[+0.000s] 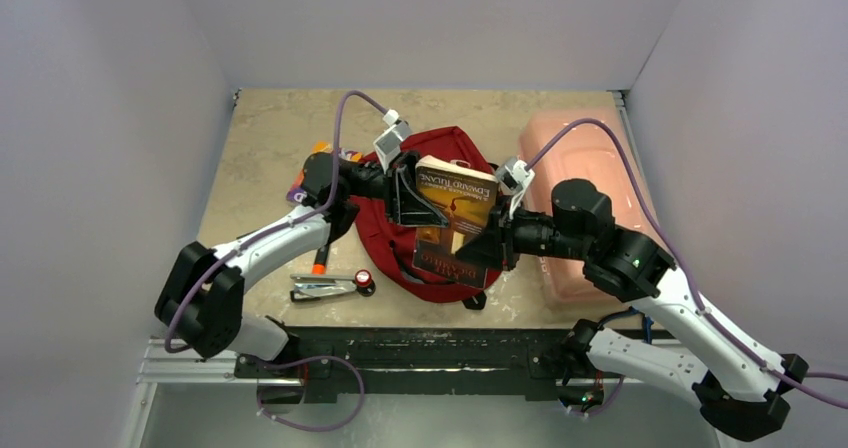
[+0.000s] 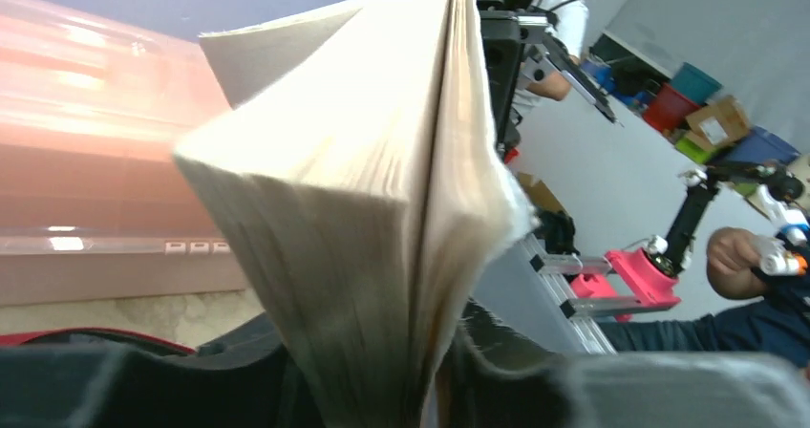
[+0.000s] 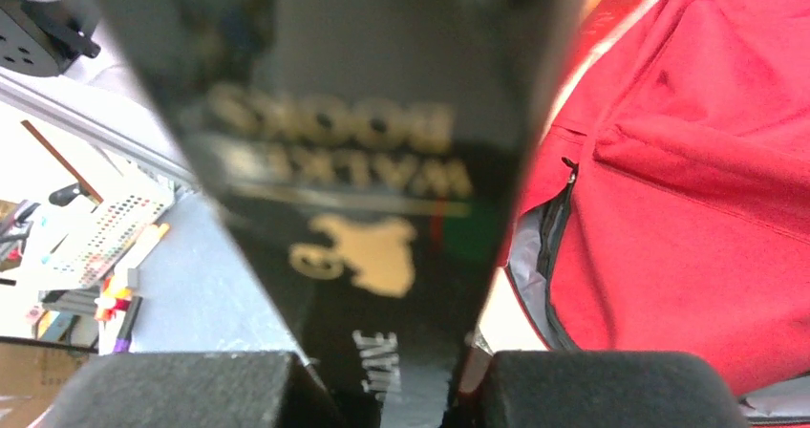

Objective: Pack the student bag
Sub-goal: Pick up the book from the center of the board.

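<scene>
The student bag [image 1: 440, 158], dark red, lies in the middle of the table, and its red fabric and open black zipper fill the right of the right wrist view [image 3: 688, 160]. A paperback book [image 1: 455, 193] with a dark and orange cover is held cover up above the bag. My left gripper [image 1: 405, 196] is closed on its page side, where cream pages [image 2: 363, 208] fan out from between my fingers [image 2: 401, 380]. My right gripper [image 1: 487, 240] is shut on the black spine [image 3: 363, 189], which sits between both pads [image 3: 392, 390]. The book's dark cover with gold lettering [image 1: 450, 263] hangs over the bag.
A pale pink translucent box [image 1: 585, 198] stands right of the bag, close behind my right arm, and also shows in the left wrist view [image 2: 86, 141]. Near the front left lie a silver tool [image 1: 322, 286], a small red and black piece [image 1: 363, 280] and an orange marker [image 1: 319, 261].
</scene>
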Controlling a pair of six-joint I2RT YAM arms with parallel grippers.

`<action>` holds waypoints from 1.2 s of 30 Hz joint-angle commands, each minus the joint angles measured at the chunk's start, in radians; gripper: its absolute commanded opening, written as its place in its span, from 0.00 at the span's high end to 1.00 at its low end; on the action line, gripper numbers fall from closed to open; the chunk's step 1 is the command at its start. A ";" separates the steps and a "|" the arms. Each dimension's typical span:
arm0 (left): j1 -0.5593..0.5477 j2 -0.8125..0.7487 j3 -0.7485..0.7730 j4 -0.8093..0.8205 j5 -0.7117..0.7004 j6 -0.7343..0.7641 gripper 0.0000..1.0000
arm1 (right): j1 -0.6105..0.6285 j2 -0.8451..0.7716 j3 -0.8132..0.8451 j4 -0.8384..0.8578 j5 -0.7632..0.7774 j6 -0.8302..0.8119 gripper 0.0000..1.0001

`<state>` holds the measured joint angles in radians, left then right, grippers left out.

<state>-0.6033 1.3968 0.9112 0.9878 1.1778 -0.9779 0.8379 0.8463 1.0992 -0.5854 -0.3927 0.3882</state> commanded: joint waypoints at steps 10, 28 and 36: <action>0.054 0.007 0.013 0.402 -0.095 -0.222 1.00 | 0.010 -0.076 -0.105 0.222 0.051 0.096 0.62; 0.057 -0.240 -0.105 -0.224 -0.639 -0.430 1.00 | 0.010 -0.253 -0.481 0.887 0.526 0.538 0.06; 0.035 -0.277 -0.088 -0.376 -0.721 -0.405 1.00 | 0.010 -0.110 -0.447 1.118 0.396 0.582 0.19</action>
<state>-0.5575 1.1484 0.8032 0.6434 0.5358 -1.3693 0.8452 0.6773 0.6125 0.3614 0.0521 0.9291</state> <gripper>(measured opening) 0.161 0.850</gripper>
